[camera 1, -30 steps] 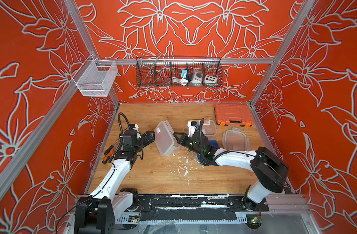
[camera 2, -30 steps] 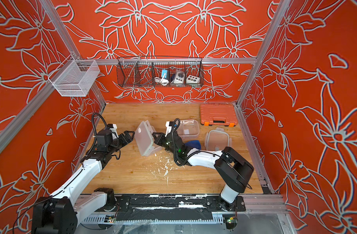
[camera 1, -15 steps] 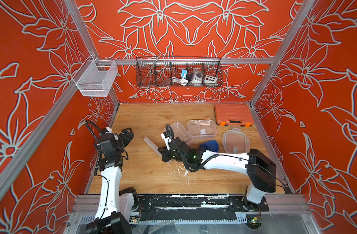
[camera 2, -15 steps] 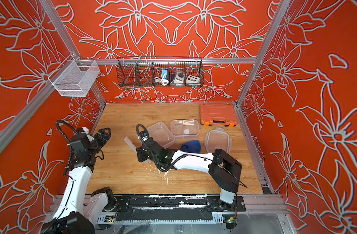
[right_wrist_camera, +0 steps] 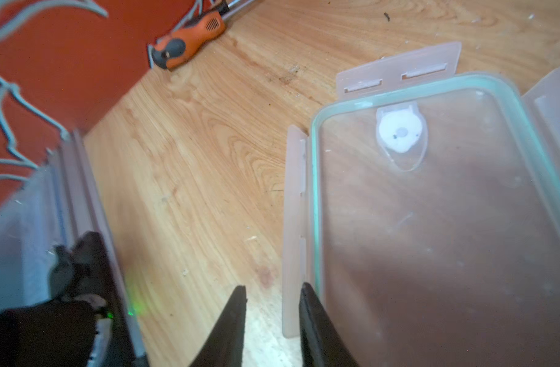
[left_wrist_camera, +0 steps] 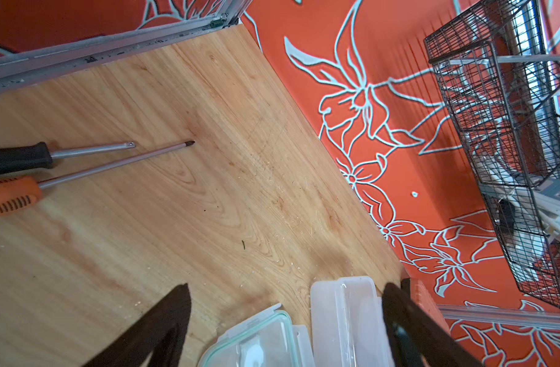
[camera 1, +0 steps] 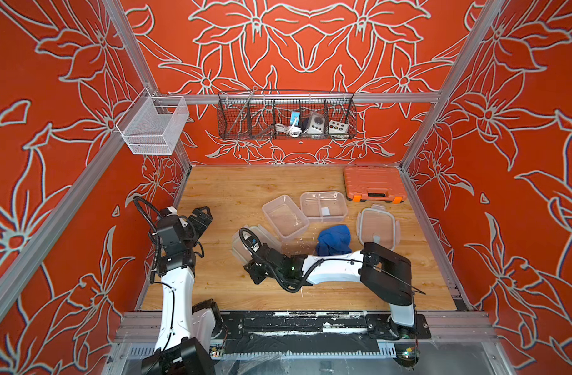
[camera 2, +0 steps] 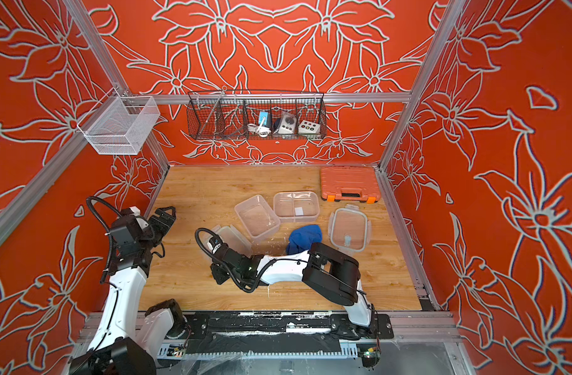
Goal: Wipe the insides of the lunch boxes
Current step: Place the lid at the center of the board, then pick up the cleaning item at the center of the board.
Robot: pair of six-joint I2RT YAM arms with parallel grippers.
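While lunch boxes (camera 1: 286, 216) await wiping, right gripper (right_wrist_camera: 272, 287) gapes beside a lid (right_wrist_camera: 431, 222); left gripper (left_wrist_camera: 285, 286) splayed, empty. Next, likely: grasp blue cloth (camera 1: 335, 238).

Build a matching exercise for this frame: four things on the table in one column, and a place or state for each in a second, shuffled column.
Things
1. blue cloth
2. orange tool case
3. divided lunch box
4. orange-handled screwdriver

Descriptions
A. shows a white label inside it
B. lies beside a black-handled tool
C. closed, at the back right corner of the table
D. crumpled in a heap

Pairs: 1-D, 2-C, 3-A, 4-B
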